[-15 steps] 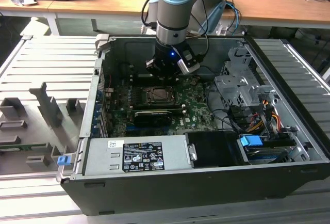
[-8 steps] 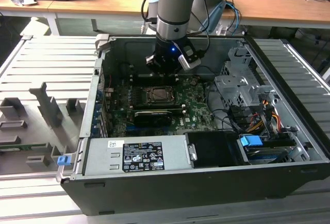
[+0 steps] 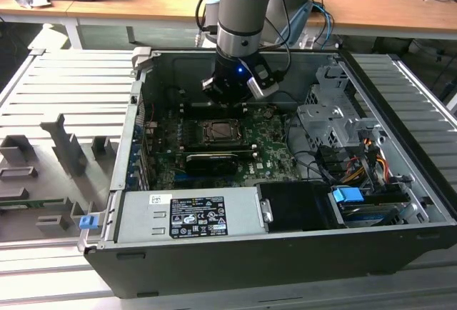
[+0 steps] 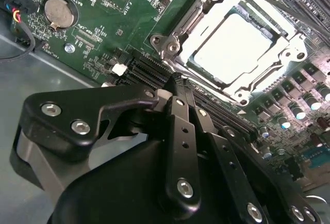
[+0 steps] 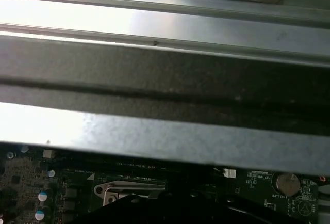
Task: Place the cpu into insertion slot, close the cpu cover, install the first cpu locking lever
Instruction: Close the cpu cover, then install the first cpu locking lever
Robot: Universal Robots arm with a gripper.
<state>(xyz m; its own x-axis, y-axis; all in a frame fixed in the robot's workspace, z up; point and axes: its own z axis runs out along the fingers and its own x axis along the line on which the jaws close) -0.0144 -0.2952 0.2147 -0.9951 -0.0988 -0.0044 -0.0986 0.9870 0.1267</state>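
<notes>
The cpu [image 4: 233, 47] is seen seated in the socket, the cpu cover [image 4: 227, 28] lowered around it. The gripper [image 4: 178, 92], fingers together and empty, is held just beside the socket's corner.

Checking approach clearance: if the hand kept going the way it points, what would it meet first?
Likely the motherboard just beside the cpu cover, which lies closed over the cpu; the hand aims near the socket's edge, though depth is unclear.
</notes>
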